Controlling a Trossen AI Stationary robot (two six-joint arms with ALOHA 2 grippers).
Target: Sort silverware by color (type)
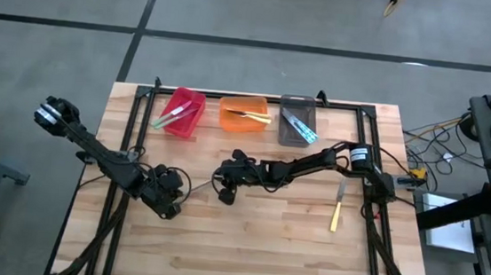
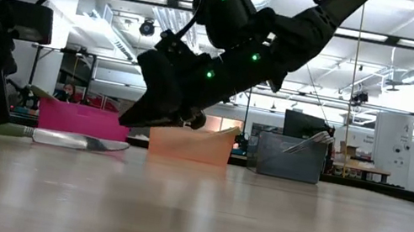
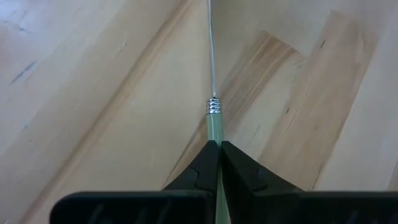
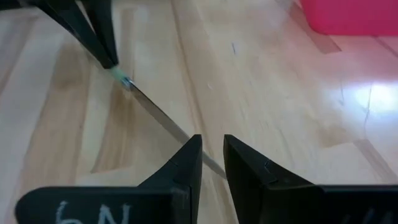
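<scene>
- My left gripper (image 3: 214, 163) is clamped tight on the pale green handle of a knife (image 3: 212, 93), its blade held on edge just above the wooden table (image 1: 245, 244).
- My right gripper (image 4: 212, 158) sits over the same blade's far end, fingers a narrow gap apart, holding nothing I can see.
- A yellow-handled utensil (image 1: 336, 215) lies alone near the right edge.
- At the back, the red bin (image 1: 182, 111), orange bin (image 1: 245, 115) and grey bin (image 1: 298, 120) each hold silverware.
</scene>
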